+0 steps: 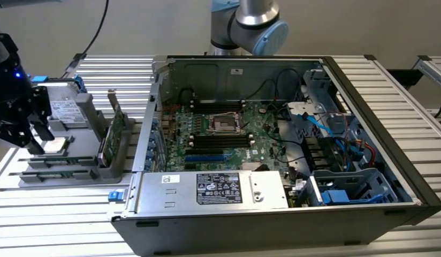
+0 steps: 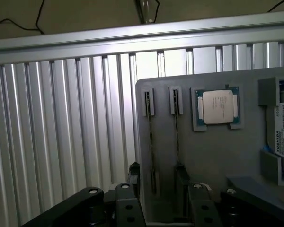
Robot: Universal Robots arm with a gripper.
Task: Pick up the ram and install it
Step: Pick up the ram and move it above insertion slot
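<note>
At nine o'clock in the exterior view, beside the open computer case (image 1: pixel 392 160), the gripper (image 1: pixel 26 136) hangs over a gray tray (image 1: pixel 70 174). Its fingers are spread and grasp nothing. The ram (image 2: pixel 150 142) stands on edge in a tray slot close under the gripper, and a second stick (image 2: pixel 176 137) stands in the neighbouring slot. A processor (image 2: pixel 217 106) sits near them, its print too small to read. The hard drive label (image 2: pixel 283 137) reads TOSHIBA. At six o'clock in the case, the power supply sticker (image 1: pixel 219 188) cannot be read.
</note>
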